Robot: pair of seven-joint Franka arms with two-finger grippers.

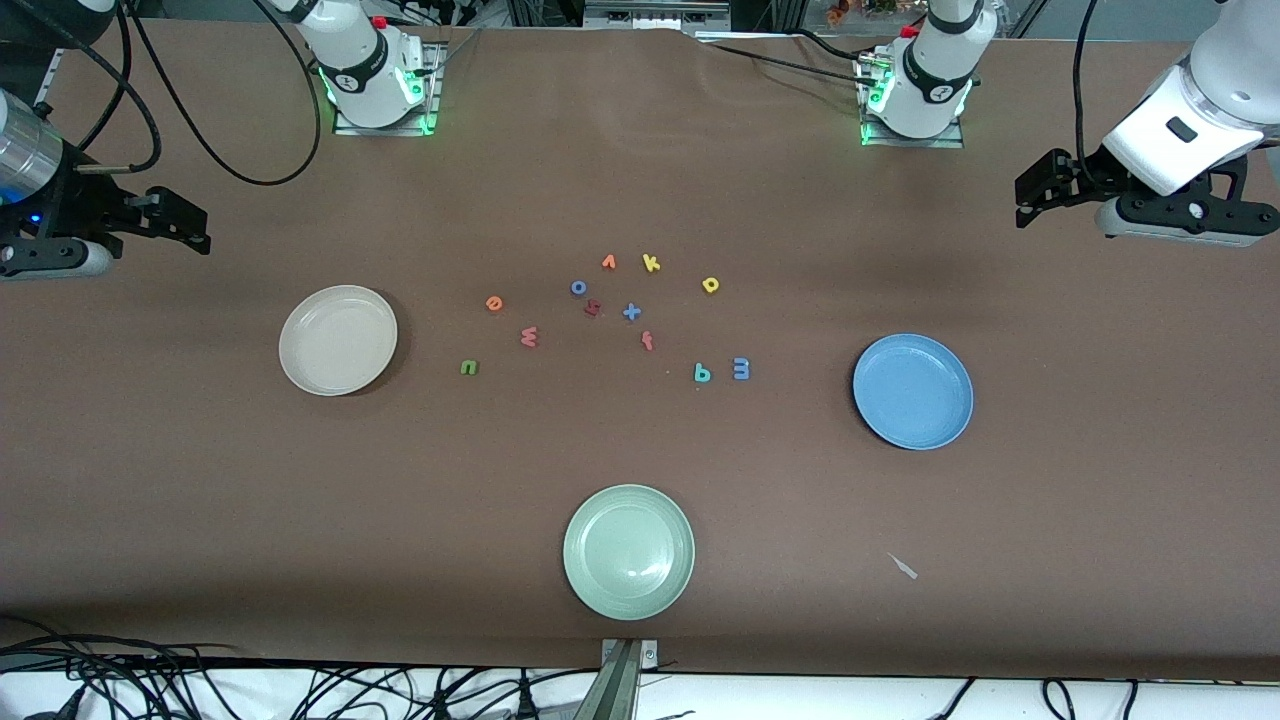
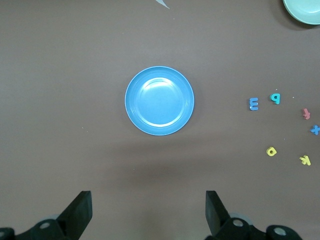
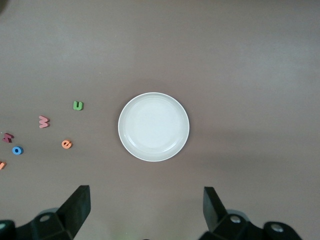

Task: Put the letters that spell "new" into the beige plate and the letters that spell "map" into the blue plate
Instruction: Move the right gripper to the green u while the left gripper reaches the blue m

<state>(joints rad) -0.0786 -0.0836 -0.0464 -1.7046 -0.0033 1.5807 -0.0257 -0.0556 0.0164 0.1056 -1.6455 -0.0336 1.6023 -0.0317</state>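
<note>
Nothing is sitting in any plate yet, so the whole sort is lying ahead. Nearest the front camera, the pale green plate [image 1: 628,551] is resting empty by the worktop [image 1: 200,500] edge, with a small pale scrap [image 1: 903,566] lying toward the left arm's end.

Farther up, the blue plate [image 1: 912,391] is waiting bare at the left arm's end and the beige plate [image 1: 338,339] at the right arm's end. Between them the foam letters are lying scattered. The blue m [image 1: 741,368] and teal p [image 1: 702,373] are sitting side by side, nearest the blue plate; the yellow a [image 1: 711,285] is lying farther from the camera. The green n [image 1: 469,368], pink-red w [image 1: 529,337] and orange e [image 1: 494,303] are stringing out near the beige plate. Among the distractors are a red f [image 1: 647,341], a blue cross-shaped piece [image 1: 631,312], a dark red letter [image 1: 592,308], a blue o [image 1: 578,288], an orange v-shaped letter [image 1: 608,262] and a yellow k [image 1: 651,263].

Farthest up, both arms are waiting: the left hand [image 2: 148,210] is hanging released over bare worktop near the blue plate, the right hand [image 3: 146,207] likewise released near the beige plate.

Each wrist view is showing its own plate and nearby letters; the front view alone is showing the whole layout at once.
</note>
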